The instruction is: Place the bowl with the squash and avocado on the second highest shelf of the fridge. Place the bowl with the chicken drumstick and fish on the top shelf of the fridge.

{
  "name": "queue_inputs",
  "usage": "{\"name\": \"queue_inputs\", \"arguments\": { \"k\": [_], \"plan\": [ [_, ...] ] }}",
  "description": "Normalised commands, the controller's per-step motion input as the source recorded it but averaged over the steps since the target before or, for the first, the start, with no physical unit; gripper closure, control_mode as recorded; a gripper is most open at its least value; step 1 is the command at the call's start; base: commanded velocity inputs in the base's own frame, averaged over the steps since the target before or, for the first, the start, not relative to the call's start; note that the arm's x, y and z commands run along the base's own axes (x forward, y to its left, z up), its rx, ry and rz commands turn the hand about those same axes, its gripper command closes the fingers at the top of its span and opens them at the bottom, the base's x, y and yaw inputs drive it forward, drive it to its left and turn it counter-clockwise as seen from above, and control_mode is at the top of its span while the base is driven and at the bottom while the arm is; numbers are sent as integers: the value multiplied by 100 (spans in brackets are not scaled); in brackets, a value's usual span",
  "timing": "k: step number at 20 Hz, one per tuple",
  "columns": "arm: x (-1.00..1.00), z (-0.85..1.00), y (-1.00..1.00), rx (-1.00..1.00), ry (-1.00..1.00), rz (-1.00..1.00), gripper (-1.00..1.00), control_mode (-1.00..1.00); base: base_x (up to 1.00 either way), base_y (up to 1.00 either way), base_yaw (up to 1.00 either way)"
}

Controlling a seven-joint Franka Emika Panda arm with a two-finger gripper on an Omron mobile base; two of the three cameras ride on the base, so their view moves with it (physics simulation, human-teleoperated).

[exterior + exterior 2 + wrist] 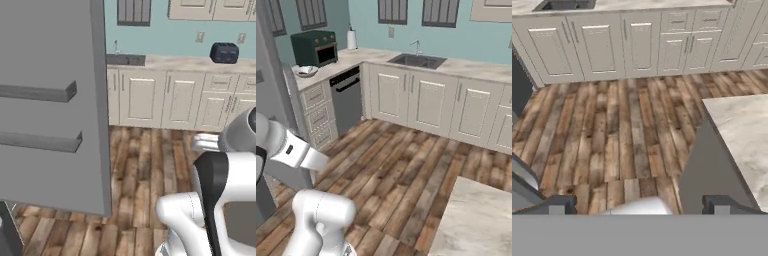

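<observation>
My gripper point(639, 205) is open, its two dark fingertips point(559, 204) wide apart with nothing between them, pointing down at the wooden floor point(622, 130). The grey fridge door point(55, 100) stands open at the left, with two door ledges point(40, 93) on its inner face. A shallow white bowl point(306, 71) sits on the far left counter beside a green oven; its contents are too small to make out. The bowl with the squash and avocado and the fridge's top and second highest shelves are out of view.
A stone-topped island point(742, 135) stands close on the right, its corner point(476, 220) in the right base view. Along the walls run cream cabinets with a sink point(417, 60), a dishwasher point(348, 100), a green oven point(315, 47) and a dark toaster point(224, 52).
</observation>
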Motion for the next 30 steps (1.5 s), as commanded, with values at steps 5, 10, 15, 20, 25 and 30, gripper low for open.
{"name": "queue_inputs", "arguments": {
  "k": [5,10,15,20,25,30],
  "plan": [
    [0,0,0,0,0,0,-100,100,100,-14,-11],
    [0,0,0,0,0,0,-100,100,100,-23,-13],
    [0,0,0,0,0,0,-100,100,100,-2,-8],
    [0,0,0,0,0,0,-100,100,100,58,-13],
    [0,0,0,0,0,0,-100,100,100,68,13],
    [0,0,0,0,0,0,-100,100,71,47,73]
  ]
}}
